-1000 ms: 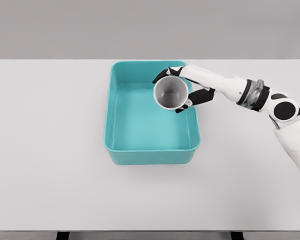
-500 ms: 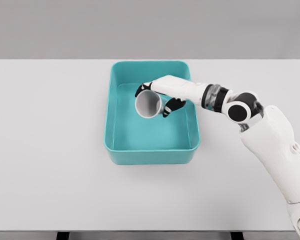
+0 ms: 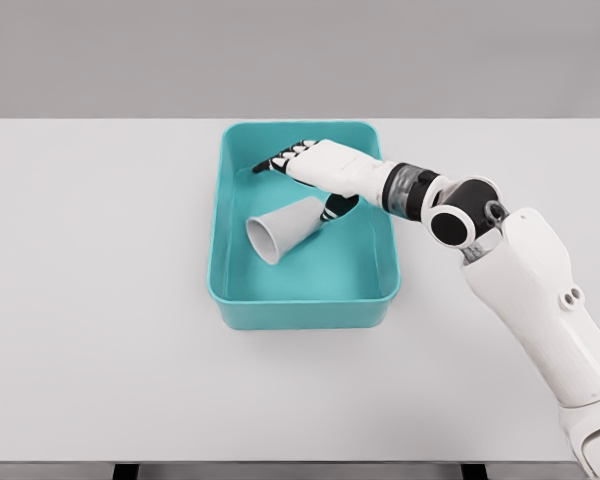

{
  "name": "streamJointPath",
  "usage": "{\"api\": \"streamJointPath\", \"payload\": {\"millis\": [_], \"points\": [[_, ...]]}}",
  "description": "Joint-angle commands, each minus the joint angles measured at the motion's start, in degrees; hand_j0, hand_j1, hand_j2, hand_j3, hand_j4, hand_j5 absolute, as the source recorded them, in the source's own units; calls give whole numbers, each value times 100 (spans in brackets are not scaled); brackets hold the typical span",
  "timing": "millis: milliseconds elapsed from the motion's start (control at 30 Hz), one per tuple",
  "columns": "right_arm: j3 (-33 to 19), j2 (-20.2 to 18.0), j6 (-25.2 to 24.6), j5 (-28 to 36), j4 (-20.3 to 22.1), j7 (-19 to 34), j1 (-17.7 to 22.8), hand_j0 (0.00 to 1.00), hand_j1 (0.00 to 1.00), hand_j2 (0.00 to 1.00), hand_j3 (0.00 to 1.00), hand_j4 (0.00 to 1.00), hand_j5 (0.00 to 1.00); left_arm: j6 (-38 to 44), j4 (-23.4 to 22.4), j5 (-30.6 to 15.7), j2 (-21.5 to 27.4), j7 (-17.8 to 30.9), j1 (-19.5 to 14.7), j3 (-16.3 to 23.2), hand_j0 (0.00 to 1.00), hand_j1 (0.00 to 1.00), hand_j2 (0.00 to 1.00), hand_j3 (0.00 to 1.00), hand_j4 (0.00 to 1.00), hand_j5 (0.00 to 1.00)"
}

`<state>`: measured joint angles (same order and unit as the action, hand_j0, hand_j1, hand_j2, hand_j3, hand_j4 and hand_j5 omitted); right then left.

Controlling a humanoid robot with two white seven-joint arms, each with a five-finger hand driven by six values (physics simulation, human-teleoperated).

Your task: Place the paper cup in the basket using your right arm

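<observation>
Now the right hand (image 3: 315, 168), fingers spread, is releasing the paper cup (image 3: 283, 228) at its seven o'clock inside the teal basket (image 3: 218, 270); retreat comes next

— Position of the basket (image 3: 220, 260)?
— On the table (image 3: 100, 300), under the right hand (image 3: 315, 170), which reaches in from the right.
— And the paper cup (image 3: 283, 228)?
— Inside the basket, on its side, just below-left of the hand, mouth pointing away from it.
</observation>
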<state>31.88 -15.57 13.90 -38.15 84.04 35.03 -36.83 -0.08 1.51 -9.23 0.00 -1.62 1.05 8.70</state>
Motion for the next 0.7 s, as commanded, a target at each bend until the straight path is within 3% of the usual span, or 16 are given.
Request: {"api": "streamJointPath", "payload": {"millis": [0, 33, 67, 167, 267, 367, 400, 533, 567, 667], "points": [[-59, -25, -10, 88, 95, -3, 0, 100, 100, 100, 100, 100, 100, 0, 7, 0, 0, 4, 0, 0, 100, 100, 100, 100, 100, 100], [-243, -69, -1, 404, 174, -3, 26, 100, 100, 100, 100, 100, 100, 0, -1, 0, 0, 4, 0, 0, 100, 100, 100, 100, 100, 100], [-541, -113, 69, 1087, 236, -3, 79, 100, 100, 100, 100, 100, 100, 0, -1, 0, 0, -5, 0, 0, 100, 100, 100, 100, 100, 100], [-1140, -710, 675, 3682, 236, -3, 263, 100, 100, 100, 100, 100, 100, 0, -1, 0, 0, 4, 0, 0, 100, 100, 100, 100, 100, 100], [-1650, -983, 807, 5405, 236, -3, 562, 100, 100, 100, 100, 100, 100, 8, -1, 0, 0, -5, 0, 0, 100, 100, 100, 100, 100, 100], [-1939, -1220, 816, 5582, 236, -3, 817, 100, 100, 100, 100, 100, 100, 0, -1, 0, 0, 4, 0, 0, 100, 100, 100, 100, 100, 100], [-2229, -1246, 816, 5555, 210, -3, 1098, 100, 100, 100, 100, 100, 100, 0, -1, 0, 0, 4, 0, 0, 100, 100, 100, 100, 100, 100], [-2985, -1255, 799, 4905, -528, -3, 1845, 100, 100, 100, 100, 100, 100, 0, -1, -8, 0, 4, 0, 0, 100, 100, 100, 100, 100, 100], [-3135, -1255, 790, 4870, -537, -3, 1977, 100, 100, 100, 100, 100, 100, 0, -1, 0, 0, 4, 0, 0, 100, 100, 100, 100, 100, 100], [-3188, -1255, 755, 4870, -529, -3, 2057, 100, 100, 100, 100, 100, 100, 0, -1, 0, 0, 4, 0, 0, 100, 100, 100, 100, 100, 100]]}}
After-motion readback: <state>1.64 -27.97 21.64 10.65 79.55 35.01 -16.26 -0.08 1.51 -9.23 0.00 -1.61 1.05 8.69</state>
